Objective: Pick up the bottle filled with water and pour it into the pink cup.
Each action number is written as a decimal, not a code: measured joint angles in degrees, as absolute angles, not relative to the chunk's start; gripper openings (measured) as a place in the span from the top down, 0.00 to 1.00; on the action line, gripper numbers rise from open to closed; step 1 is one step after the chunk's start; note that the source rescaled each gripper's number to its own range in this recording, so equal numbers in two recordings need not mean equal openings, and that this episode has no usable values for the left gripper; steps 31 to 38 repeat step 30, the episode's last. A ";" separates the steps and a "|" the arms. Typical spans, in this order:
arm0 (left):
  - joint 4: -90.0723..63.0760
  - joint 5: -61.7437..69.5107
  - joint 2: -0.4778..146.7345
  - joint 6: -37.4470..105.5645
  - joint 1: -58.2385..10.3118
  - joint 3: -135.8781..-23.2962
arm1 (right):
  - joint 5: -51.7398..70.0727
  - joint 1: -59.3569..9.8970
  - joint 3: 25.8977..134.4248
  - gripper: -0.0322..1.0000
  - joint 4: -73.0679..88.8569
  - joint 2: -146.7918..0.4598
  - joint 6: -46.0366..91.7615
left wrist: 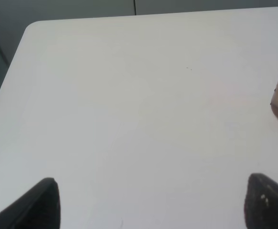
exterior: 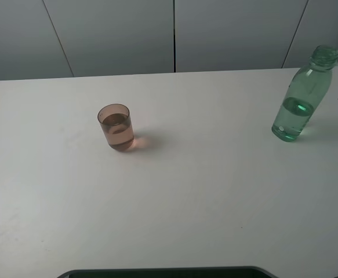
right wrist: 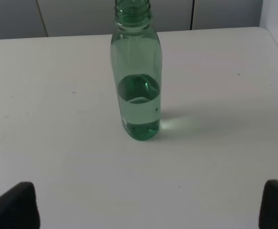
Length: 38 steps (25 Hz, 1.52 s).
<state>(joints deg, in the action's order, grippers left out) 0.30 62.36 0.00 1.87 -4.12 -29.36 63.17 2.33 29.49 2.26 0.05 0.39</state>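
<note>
While the bottle (exterior: 301, 98) stands upright near the table's (exterior: 215, 197) far right edge, the right gripper (right wrist: 148, 205) sits short of it, jaws spread wide, empty. Bottle roughly one-third water, uncapped. The pink cup (exterior: 116, 127), left of centre, holds liquid. Left gripper (left wrist: 150, 202) open, cup just beside it. Bare tabletop between the containers.

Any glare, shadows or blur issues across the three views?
Exterior high: even light, soft shadow right of the pink cup. Right wrist: sharp, bright green glow on the table beside the bottle. Left wrist: washed-out, cup cropped at the edge.
</note>
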 joint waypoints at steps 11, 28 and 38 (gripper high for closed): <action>0.30 62.36 0.00 1.74 -4.12 -29.36 | 63.17 2.33 29.49 0.00 2.26 0.05 0.42; 0.30 62.36 0.00 1.74 -4.12 -29.36 | 63.17 2.33 29.49 0.00 2.26 0.05 0.42; 0.30 62.36 0.00 1.74 -4.12 -29.36 | 63.17 2.33 29.49 0.00 2.26 0.05 0.42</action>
